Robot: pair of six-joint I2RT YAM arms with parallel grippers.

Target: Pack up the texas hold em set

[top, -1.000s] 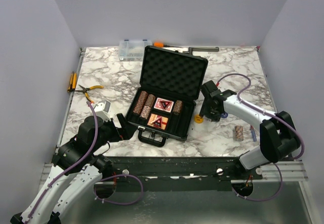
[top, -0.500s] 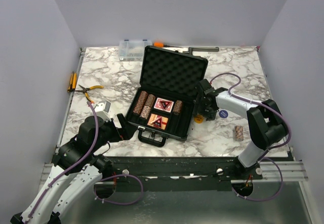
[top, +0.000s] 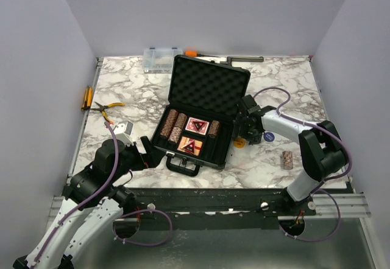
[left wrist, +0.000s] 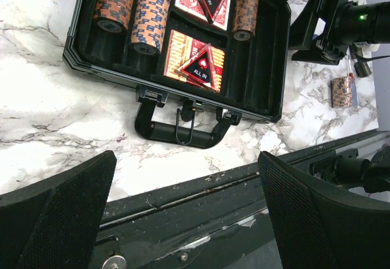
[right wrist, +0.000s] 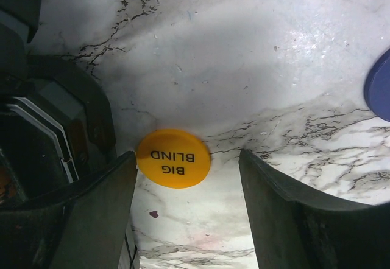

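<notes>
The black case (top: 228, 144) lies open at the table's middle, its foam lid (top: 210, 89) upright. It holds brown chip stacks (top: 172, 126), two red card decks (top: 197, 125) and triangular "ALL IN" tokens (left wrist: 200, 68). A yellow round "BIG BLIND" token (right wrist: 173, 158) lies on the marble beside the case's right wall. My right gripper (right wrist: 187, 167) is open and hangs over it, the token near its left finger. A blue round token (top: 269, 137) and a loose chip stack (top: 287, 159) lie to the right. My left gripper (left wrist: 186, 157) is open and empty, near the case handle (left wrist: 183, 130).
A clear organiser box (top: 159, 59) and a dark long tool (top: 234, 58) lie at the back edge. Yellow-handled pliers (top: 109, 108) and an orange-handled tool (top: 86, 97) lie at the left. The black front rail (left wrist: 201, 190) runs under my left gripper.
My right gripper has moved left toward the case and now straddles the yellow token; the blue token has come into view. The left arm has not moved.
</notes>
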